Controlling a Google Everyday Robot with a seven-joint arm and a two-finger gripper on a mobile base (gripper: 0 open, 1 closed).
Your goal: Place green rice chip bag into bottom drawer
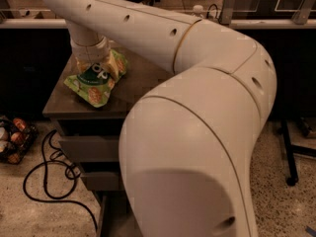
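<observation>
The green rice chip bag [95, 82] lies crumpled on the grey cabinet top [133, 90], near its left side. My gripper [92, 62] comes straight down from the white arm [148, 28] onto the bag's top, and the bag bunches up around it. The bag hides the gripper's tip. Below the top are two drawer fronts [89, 148]. The bottom drawer [101, 215] shows only as a thin grey side wall sticking out low down. The arm's large elbow [197, 162] hides the rest of it.
A wire basket of round items [11, 139] sits on the floor at the left, with a black cable [47, 184] looping beside the cabinet. A black stand leg [290, 169] is at the right. A counter edge [276, 23] runs along the back.
</observation>
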